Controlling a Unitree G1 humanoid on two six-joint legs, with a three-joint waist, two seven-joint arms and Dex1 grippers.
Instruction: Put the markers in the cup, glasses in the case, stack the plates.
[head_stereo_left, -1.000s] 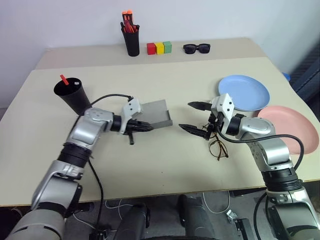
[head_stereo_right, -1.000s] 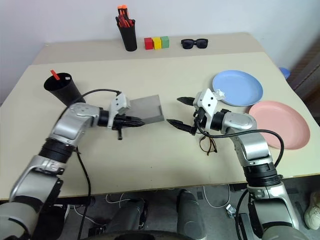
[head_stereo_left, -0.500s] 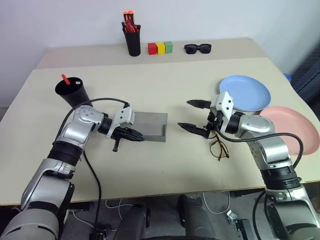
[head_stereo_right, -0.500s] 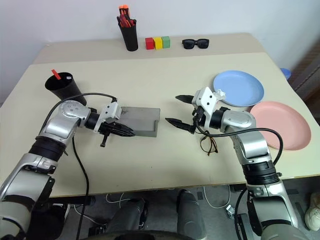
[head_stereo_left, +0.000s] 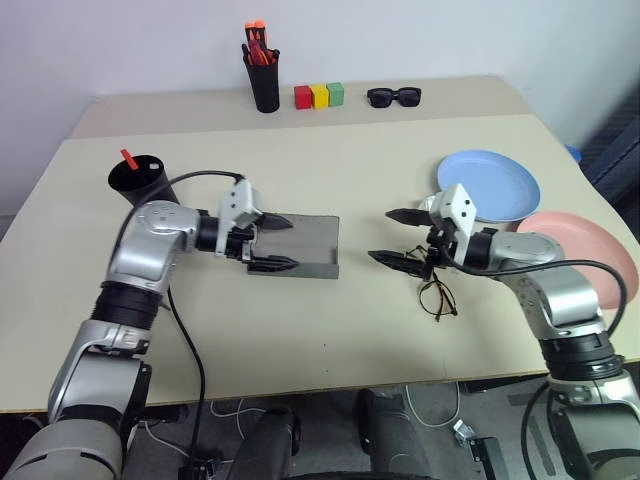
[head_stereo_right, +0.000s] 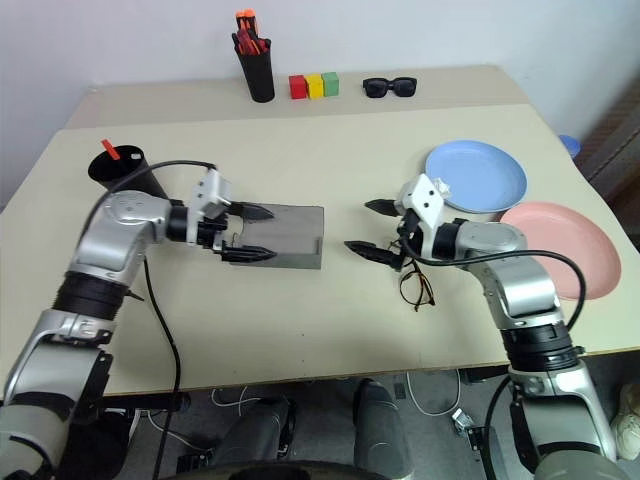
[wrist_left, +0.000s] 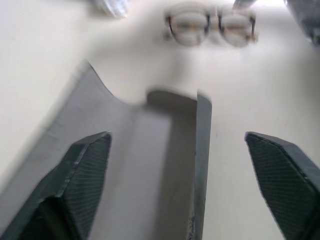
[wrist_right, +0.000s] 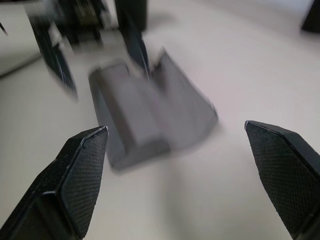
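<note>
The grey case (head_stereo_left: 312, 246) lies open on the table's middle. My left gripper (head_stereo_left: 288, 243) hovers open over its left end, nothing between the fingers. The wire-frame glasses (head_stereo_left: 437, 298) lie on the table right of the case, also in the left wrist view beyond the case (wrist_left: 150, 165) as glasses (wrist_left: 210, 26). My right gripper (head_stereo_left: 398, 237) stands open and empty, just above and left of the glasses, pointing at the case (wrist_right: 145, 117). The black cup (head_stereo_left: 140, 187) at the left holds a red-capped marker (head_stereo_left: 128, 158). The blue plate (head_stereo_left: 492, 184) and pink plate (head_stereo_left: 590, 250) lie side by side at the right.
At the table's back stand a tall black pen holder (head_stereo_left: 264, 78) with orange-tipped pens, red, yellow and green blocks (head_stereo_left: 318, 95) and black sunglasses (head_stereo_left: 393, 96). A black cable loops from my left arm above the table.
My left gripper, shut on the raised case's edge before, has set the case flat, opened and lifted a little. My right gripper has drifted slightly right, still open.
</note>
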